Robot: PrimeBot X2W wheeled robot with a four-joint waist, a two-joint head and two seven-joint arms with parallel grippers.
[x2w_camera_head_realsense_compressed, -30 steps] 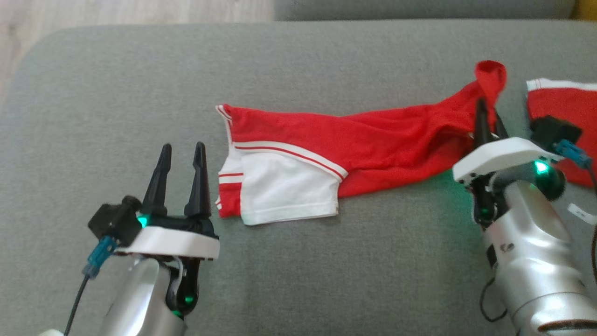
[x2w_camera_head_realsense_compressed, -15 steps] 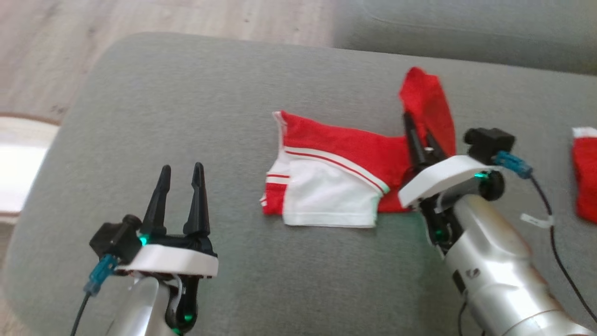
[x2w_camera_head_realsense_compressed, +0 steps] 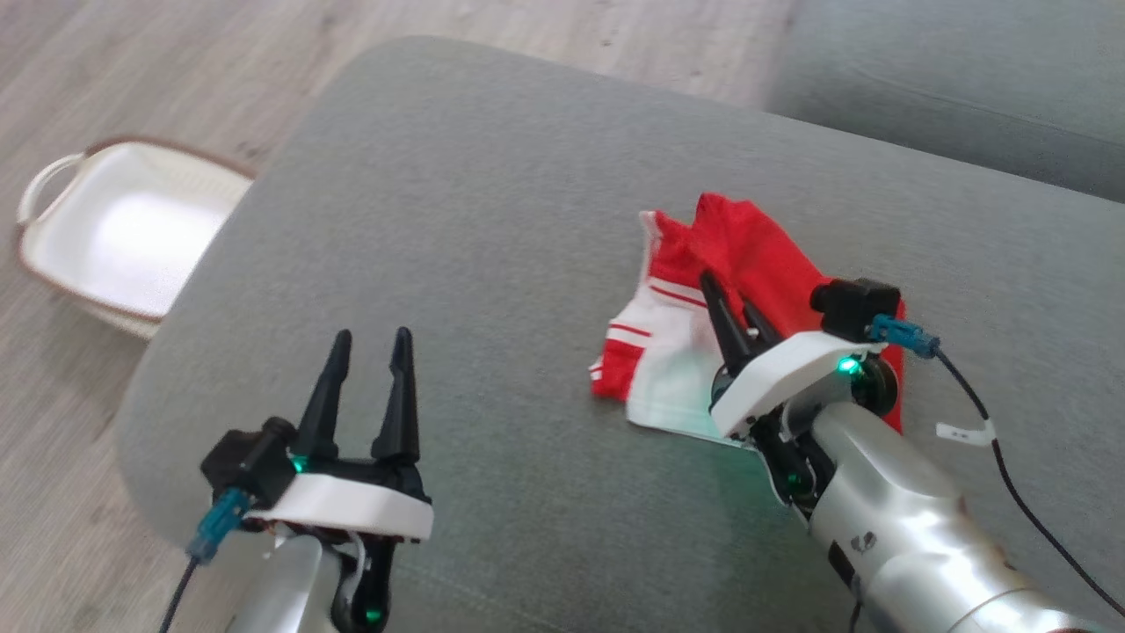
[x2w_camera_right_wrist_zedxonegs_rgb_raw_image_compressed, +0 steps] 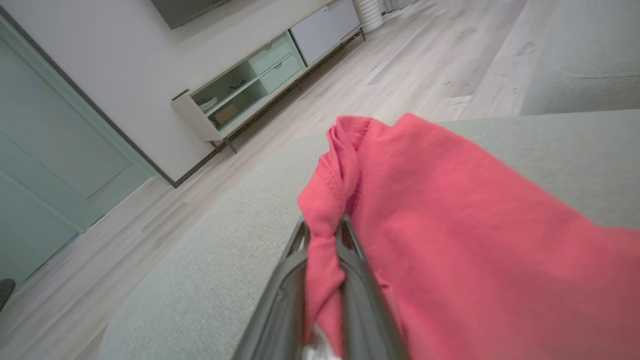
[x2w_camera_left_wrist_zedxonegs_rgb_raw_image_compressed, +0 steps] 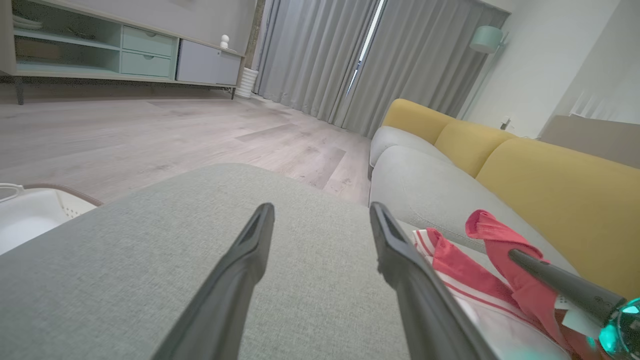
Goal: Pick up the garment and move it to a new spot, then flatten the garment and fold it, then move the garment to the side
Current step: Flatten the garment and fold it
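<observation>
A: Whereabouts of the garment (x2w_camera_head_realsense_compressed: 756, 255)?

B: On the grey cushion (x2w_camera_head_realsense_compressed: 492, 176), toward its right half, well in from the rounded left end. Red, with white panels and red-and-white stripes. Bunched rather than flat: white panel and striped edge lying on the cushion top, facing the cushion's left end, with one red flap raised off the cushion and drooping back over the rest.

A: Raised by the right gripper (x2w_camera_head_realsense_compressed: 728, 294)?

B: Yes. Nipped almost closed on a red fold, cloth squeezed between the two dark fingers and spilling out to one side in the right wrist view. Poised just above the cushion top, over the white-striped part.

A: And the left gripper (x2w_camera_head_realsense_compressed: 373, 336)?

B: Spread wide, nothing in its grasp. Over the cushion's near left part, fingers pointing across the cushion, well apart from the garment. Bare grey fabric between the fingers in the left wrist view. Touching the cushion or just clear of it: cannot tell.

A: Anything off the cushion?

B: White basket (x2w_camera_head_realsense_compressed: 53, 255) with a brown rim on the wooden floor (x2w_camera_head_realsense_compressed: 176, 61), just beyond the cushion's left end. Another grey seat (x2w_camera_head_realsense_compressed: 967, 88) past the cushion's far right edge, with a yellow backrest (x2w_camera_left_wrist_zedxonegs_rgb_raw_image_compressed: 550, 185) behind.
</observation>
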